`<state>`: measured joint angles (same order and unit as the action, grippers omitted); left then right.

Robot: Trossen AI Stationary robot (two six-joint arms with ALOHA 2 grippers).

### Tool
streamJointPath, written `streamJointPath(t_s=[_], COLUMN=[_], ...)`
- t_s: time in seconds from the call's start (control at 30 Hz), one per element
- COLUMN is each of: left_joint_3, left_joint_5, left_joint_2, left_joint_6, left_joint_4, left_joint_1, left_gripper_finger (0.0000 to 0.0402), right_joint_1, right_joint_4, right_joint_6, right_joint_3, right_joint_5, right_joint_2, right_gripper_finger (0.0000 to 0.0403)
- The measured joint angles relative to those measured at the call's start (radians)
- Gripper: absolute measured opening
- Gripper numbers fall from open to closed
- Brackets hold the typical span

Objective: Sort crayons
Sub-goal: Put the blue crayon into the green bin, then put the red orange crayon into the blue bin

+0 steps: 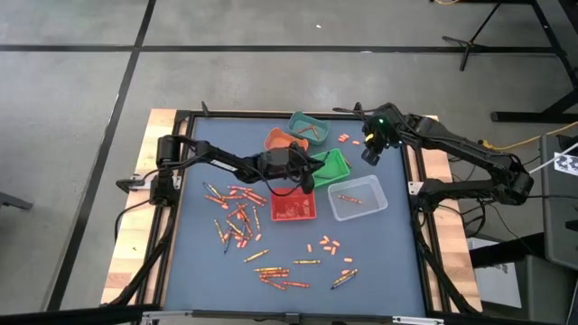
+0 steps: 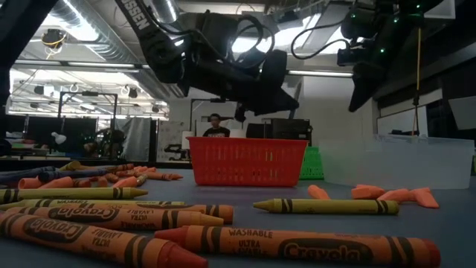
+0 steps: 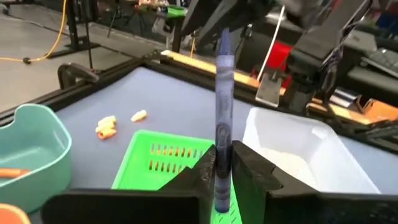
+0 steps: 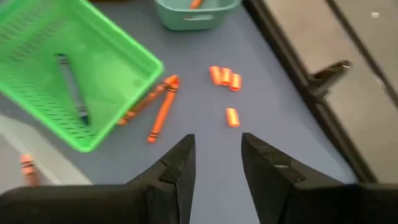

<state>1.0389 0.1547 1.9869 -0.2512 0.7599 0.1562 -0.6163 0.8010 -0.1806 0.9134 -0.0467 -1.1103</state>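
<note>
While most of the crayons (image 1: 242,219) lie scattered over the near and left parts of the blue surface (image 1: 388,262), the step in hand looks like a drop-off: the left pincer (image 3: 222,165) hangs over the green bin (image 1: 332,167) with a dark bluish crayon (image 3: 222,118) standing upright between its fingers. Whether the fingers are clamped or just letting go I cannot tell. The next move, I judge, calls for a clean release into the green bin, then a lift clear.

The right pincer (image 4: 216,158) waits above the far right of the surface, fingers parted and empty.

Going by view, the high one shows the whole layout: red bin (image 1: 293,208), clear bin (image 1: 358,199), teal bin (image 1: 310,126). The right wrist view shows another dark crayon (image 4: 72,87) already lying in the green bin. Only the low view shows a person (image 2: 216,126) far behind.
</note>
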Motion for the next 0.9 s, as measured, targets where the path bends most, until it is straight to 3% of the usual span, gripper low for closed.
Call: streamJointPath(t_s=[0.17,0.3,0.57,0.9], left_joint_3=[0.0,0.0,0.0,0.0], left_joint_5=[0.0,-0.003,-0.003,-0.003], left_joint_2=[0.001,0.0,0.0,0.0], left_joint_6=[0.0,0.0,-0.001,-0.002], left_joint_4=[-0.035,-0.038,-0.042,-0.043], left_joint_1=[0.0,0.0,-0.001,-0.001], left_gripper_finger=[0.0071,0.0087,0.0091,0.0091], right_joint_1=[0.0,0.0,0.0,0.0], right_joint_4=[-0.003,-0.124,-0.393,-0.556], right_joint_6=[0.004,0.068,0.079,0.071], right_joint_3=[-0.001,-0.06,-0.251,-0.413], right_joint_5=[0.048,0.048,0.048,0.058], right_joint_2=[0.0,0.0,-0.001,-0.001], right_gripper_finger=[0.0127,0.0127,0.0127,0.0127])
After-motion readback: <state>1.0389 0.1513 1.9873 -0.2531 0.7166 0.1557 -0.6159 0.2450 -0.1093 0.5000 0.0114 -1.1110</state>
